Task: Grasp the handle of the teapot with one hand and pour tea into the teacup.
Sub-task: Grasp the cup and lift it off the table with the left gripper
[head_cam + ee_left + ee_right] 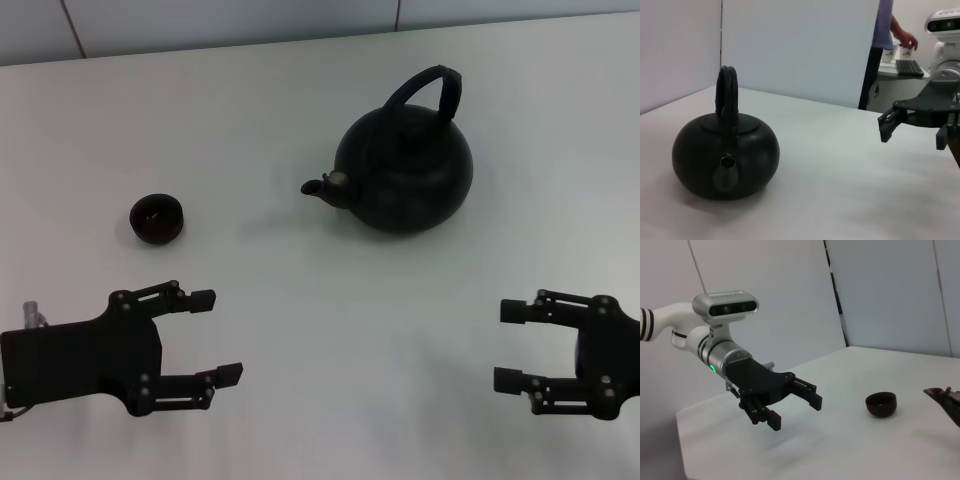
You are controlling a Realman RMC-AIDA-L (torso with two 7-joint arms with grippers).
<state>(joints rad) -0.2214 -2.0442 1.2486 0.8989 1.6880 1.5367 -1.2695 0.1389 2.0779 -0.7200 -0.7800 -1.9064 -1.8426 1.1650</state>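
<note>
Left gripper [222,336]: hovers over the near left of the bench [300,400], fingers spread wide with nothing between them; the right wrist view shows it [796,407] held clear above the surface, jaws apart
Teacup [157,218]: small, round and black, standing upright on the bench just beyond the left gripper and apart from it; well to the left of the teapot (also seen in the right wrist view [881,404], beside the tip of the spout)
Teapot [405,175]: large, round, matte black, resting on the bench right of centre and toward the far side; its short spout [318,186] points left, toward the teacup's side; untouched by either gripper
Handle [432,88]: black arched band standing upright over the teapot's top; seen edge-on in the left wrist view [728,95]
Right gripper [508,345]: near the right edge, nearer than the teapot and well apart from it; fingers wide open and empty (the left wrist view shows it [912,127] above the surface)
</note>
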